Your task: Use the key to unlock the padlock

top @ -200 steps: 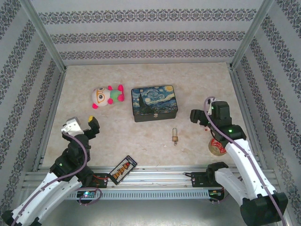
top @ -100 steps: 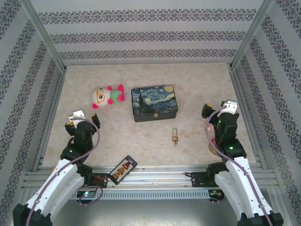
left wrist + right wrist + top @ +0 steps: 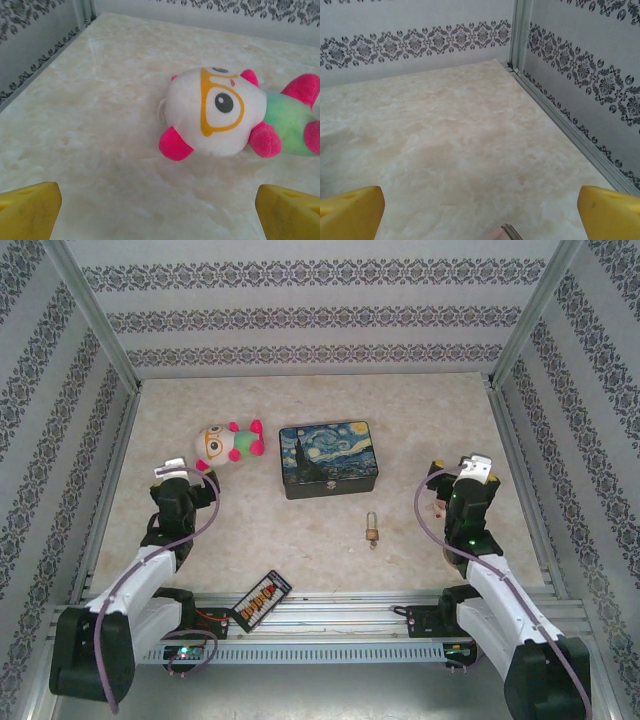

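The padlock (image 3: 372,531), tiny and brass-coloured with a thin silver shackle, lies on the marble table right of centre, in front of the painted tin box (image 3: 328,458). The key is too small to make out. My left gripper (image 3: 186,480) hovers at the left, well away from the padlock. In the left wrist view it (image 3: 158,212) stands open, facing a plush toy with bare table between its yellow fingertips (image 3: 30,209). My right gripper (image 3: 455,473) is to the right of the padlock. In the right wrist view it (image 3: 480,212) is open over bare table, facing the far right corner.
A white, pink and green plush toy (image 3: 228,444) (image 3: 220,112) lies left of the tin box. A small abacus-like toy (image 3: 262,600) sits at the near edge. Patterned walls and metal rails (image 3: 570,132) enclose the table on three sides.
Both arms have straightened. The left gripper moved forward toward the plush toy, and the right gripper turned from facing left to facing the far wall. Both stayed open.
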Controlling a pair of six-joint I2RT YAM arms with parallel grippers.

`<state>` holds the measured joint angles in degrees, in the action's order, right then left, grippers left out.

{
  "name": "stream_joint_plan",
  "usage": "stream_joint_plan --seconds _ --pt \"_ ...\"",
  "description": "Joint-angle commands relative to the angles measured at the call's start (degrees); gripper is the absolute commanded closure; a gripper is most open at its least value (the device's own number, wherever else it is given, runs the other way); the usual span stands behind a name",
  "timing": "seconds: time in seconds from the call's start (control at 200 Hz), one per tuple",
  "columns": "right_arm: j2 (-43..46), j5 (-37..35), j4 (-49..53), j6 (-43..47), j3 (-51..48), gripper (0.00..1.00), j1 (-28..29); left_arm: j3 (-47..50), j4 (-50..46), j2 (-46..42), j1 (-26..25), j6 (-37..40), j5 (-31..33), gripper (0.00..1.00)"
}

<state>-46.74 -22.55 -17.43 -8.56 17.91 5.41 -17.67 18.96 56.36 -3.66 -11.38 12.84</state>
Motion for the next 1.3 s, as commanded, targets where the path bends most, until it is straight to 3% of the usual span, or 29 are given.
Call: stream_joint_plan --seconds 0.0,0.31,0.515,0.74,0.875,0.984,1.154,1.299 --pt "-2.0 2.0 -6.9 0.5 -0.6 0.02 -1.1 2.3 13.3 4.2 1.0 4.4 -3.8 0.01" --pt "-8.3 4.8 -12.2 -1.1 -0.9 0.02 -3.9 4.6 34.8 17.6 1.7 8.3 -8.4 0.01" --pt "-13.0 6.6 -16.5 -1.3 -1.2 0.02 -5.0 4.5 40.5 22.7 2.6 10.6 -10.8 0.01" --pt "-18.0 8.5 -22.5 -1.4 -1.8 0.02 -5.9 4.6 56.7 37.3 5.5 10.0 -17.3 0.01" --pt "-21.7 10.4 -27.6 -0.8 -2.3 0.02 -6.8 2.3 48.9 35.3 8.4 8.4 -23.6 0.01" --pt "-25.7 12.5 -30.4 -0.6 -2.1 0.02 -7.6 -2.6 40.1 35.3 9.7 10.8 -33.3 0.01" --pt "-33.0 14.4 -37.5 -0.5 -1.8 0.02 -8.4 -2.5 40.2 35.3 9.4 10.9 -33.5 0.01" --pt "-32.7 15.0 -36.1 -0.3 -1.4 0.02 -8.4 -2.5 40.3 35.4 9.4 11.0 -33.4 0.01"
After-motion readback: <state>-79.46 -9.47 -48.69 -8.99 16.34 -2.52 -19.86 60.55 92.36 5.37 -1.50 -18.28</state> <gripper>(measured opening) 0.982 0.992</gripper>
